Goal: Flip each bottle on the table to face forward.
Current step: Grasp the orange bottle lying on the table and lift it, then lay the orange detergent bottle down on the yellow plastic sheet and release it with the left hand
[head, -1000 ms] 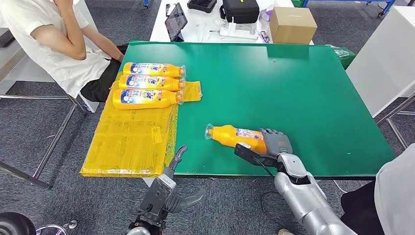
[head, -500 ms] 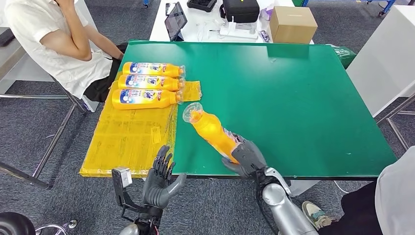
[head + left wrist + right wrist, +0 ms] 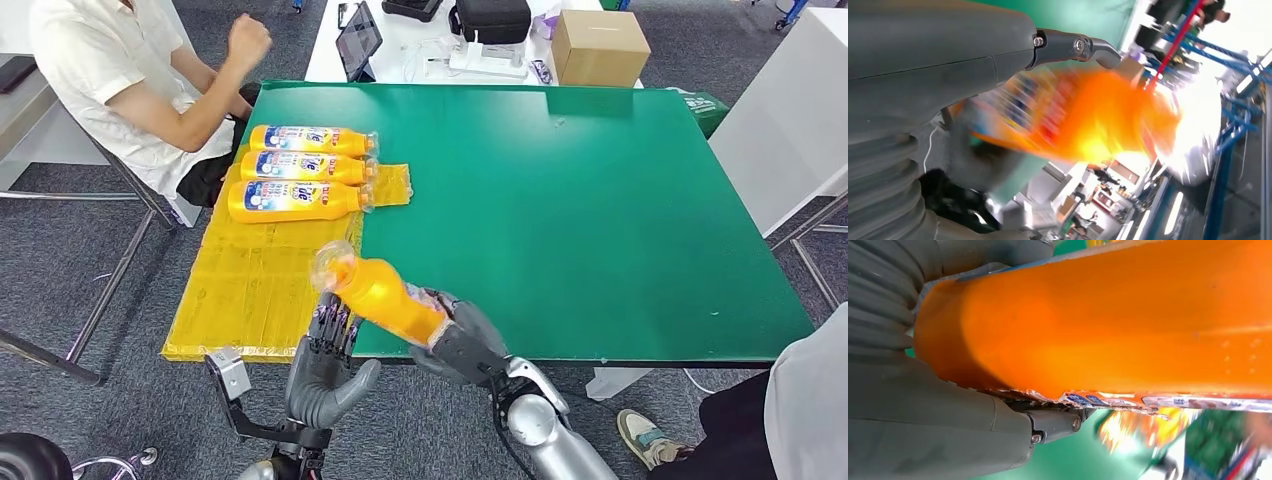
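**Fourth bottle in the air, held out toward the waiting left hand**

From where I stand, the right hand [image 3: 465, 345] is wrapped around the base end of an orange bottle [image 3: 380, 295] and has it lifted clear of the green surface [image 3: 600, 200], near the front edge. The bottle tilts up and to the robot's left, its capped neck [image 3: 332, 265] highest, over the edge of the yellow sheet [image 3: 260, 280]. In the right wrist view the plain orange side fills the picture and the printed label [image 3: 1168, 401] runs along one edge, so I judge the bottle is being carried mid-turn to bring its label round.

The left hand [image 3: 325, 370] is raised just below and beside the bottle's neck end, palm up, fingers spread and holding nothing. Whether its fingertips touch the bottle I cannot tell; the left wrist view shows the bottle only as an orange blur. That posture looks like readiness to receive or steady it for a regrip.

Counting: four bottles in all. Three bottles [image 3: 300, 165] lie side by side on the yellow sheet at the far left of the surface, labels up and caps pointing the same way, apparently done. The one in the hand seems the last.

A person [image 3: 130, 80] sits beyond the surface's left corner, fist raised, well apart from the bottles.
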`<move>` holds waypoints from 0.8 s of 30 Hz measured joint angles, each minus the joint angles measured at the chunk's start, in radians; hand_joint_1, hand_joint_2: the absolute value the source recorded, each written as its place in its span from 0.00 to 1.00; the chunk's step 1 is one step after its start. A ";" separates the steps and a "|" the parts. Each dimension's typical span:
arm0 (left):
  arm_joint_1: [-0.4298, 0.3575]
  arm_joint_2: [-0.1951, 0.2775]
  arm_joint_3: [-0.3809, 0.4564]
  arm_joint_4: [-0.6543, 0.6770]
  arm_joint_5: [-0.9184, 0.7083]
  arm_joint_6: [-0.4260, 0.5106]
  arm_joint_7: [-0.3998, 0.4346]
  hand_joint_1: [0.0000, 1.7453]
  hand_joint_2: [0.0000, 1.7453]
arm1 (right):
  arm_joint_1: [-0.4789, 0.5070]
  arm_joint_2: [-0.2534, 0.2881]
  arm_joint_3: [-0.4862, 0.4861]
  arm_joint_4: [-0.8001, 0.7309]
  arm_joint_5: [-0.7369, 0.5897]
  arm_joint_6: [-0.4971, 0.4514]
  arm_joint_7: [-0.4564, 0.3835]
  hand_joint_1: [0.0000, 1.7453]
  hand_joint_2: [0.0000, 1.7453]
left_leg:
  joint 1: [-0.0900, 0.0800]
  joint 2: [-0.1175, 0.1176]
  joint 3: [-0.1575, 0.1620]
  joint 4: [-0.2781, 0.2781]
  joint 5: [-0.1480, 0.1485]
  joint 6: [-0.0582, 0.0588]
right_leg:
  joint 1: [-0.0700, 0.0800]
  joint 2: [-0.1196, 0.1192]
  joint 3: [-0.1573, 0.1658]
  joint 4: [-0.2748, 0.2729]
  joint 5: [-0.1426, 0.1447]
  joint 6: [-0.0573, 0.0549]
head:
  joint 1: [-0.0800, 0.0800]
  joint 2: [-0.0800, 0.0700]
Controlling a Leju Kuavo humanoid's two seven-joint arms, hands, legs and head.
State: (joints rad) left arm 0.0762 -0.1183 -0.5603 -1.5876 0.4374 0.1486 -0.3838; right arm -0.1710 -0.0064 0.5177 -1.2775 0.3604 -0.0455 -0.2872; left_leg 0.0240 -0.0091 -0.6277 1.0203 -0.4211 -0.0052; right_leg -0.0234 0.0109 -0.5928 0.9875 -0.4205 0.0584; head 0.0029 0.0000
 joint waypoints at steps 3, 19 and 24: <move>-0.001 -0.001 -0.006 -0.002 -0.033 0.025 0.005 0.00 1.00 | 0.000 0.000 0.045 0.012 0.009 0.013 0.002 1.00 1.00 | 0.000 0.000 0.000 0.000 0.000 0.000 | 0.000 0.000 0.000 0.000 0.000 0.000 | 0.000 0.000; -0.068 -0.045 0.009 0.123 -0.034 0.173 0.011 0.00 1.00 | -0.003 -0.015 0.154 -0.009 -0.025 0.039 -0.010 1.00 1.00 | 0.000 0.000 -0.001 0.000 0.000 0.000 | 0.000 0.000 0.000 0.000 0.000 0.000 | 0.000 0.000; -0.083 -0.052 0.009 0.155 -0.019 0.166 0.017 0.00 1.00 | -0.003 -0.019 0.157 -0.009 -0.028 0.035 -0.010 1.00 1.00 | 0.000 0.000 -0.001 0.000 0.000 0.000 | 0.000 0.000 0.000 0.000 0.000 0.000 | 0.000 0.000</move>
State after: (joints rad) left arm -0.0072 -0.1705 -0.5516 -1.4326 0.4188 0.3149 -0.3666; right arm -0.1744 -0.0252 0.6745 -1.2867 0.3321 -0.0104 -0.2975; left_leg 0.0235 -0.0092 -0.6283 1.0204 -0.4210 -0.0051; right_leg -0.0237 0.0109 -0.5929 0.9874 -0.4203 0.0586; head 0.0031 0.0000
